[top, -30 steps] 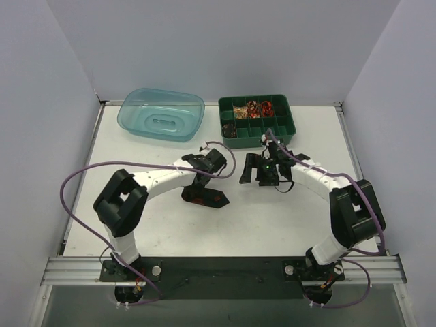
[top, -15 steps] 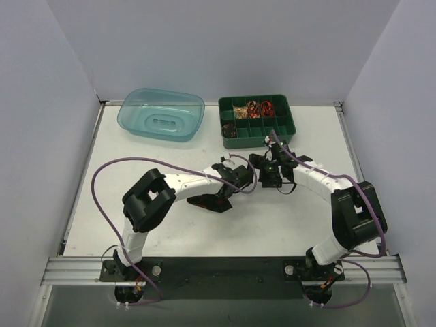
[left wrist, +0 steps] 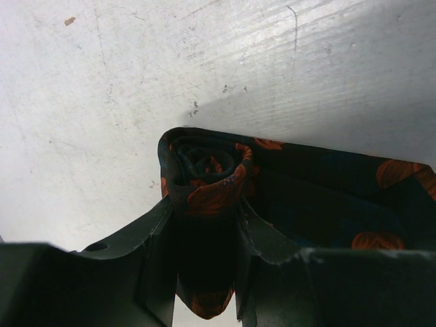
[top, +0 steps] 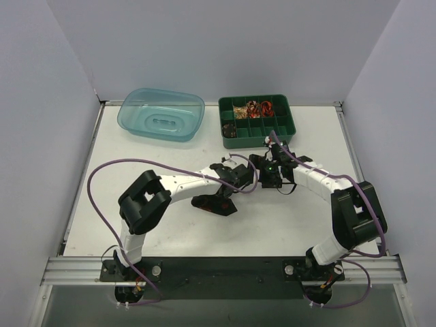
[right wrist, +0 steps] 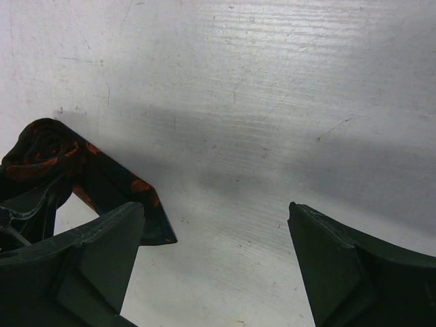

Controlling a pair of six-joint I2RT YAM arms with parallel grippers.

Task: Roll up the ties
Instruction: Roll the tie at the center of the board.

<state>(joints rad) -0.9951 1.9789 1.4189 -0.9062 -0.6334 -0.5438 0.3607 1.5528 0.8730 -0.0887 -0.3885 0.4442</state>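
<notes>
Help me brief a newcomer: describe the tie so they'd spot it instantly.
On the white table, look on the arms' side of the green divided tray. The tie lies there, one end rolled and pinched in the left tool. Unlike the purple cables nearby, it is black cloth with orange-red blotches.

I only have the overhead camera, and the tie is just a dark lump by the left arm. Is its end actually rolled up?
Observer: Yes. The left wrist view shows the tie wound into a tight spiral, pinched in the left hand.
Operator: Is the right hand holding any of it?
Observer: No. The right hand is wide open, only table between its fingers.
Operator: Where's the loose tail?
Observer: It trails from the roll to beside one right-hand finger.
</notes>
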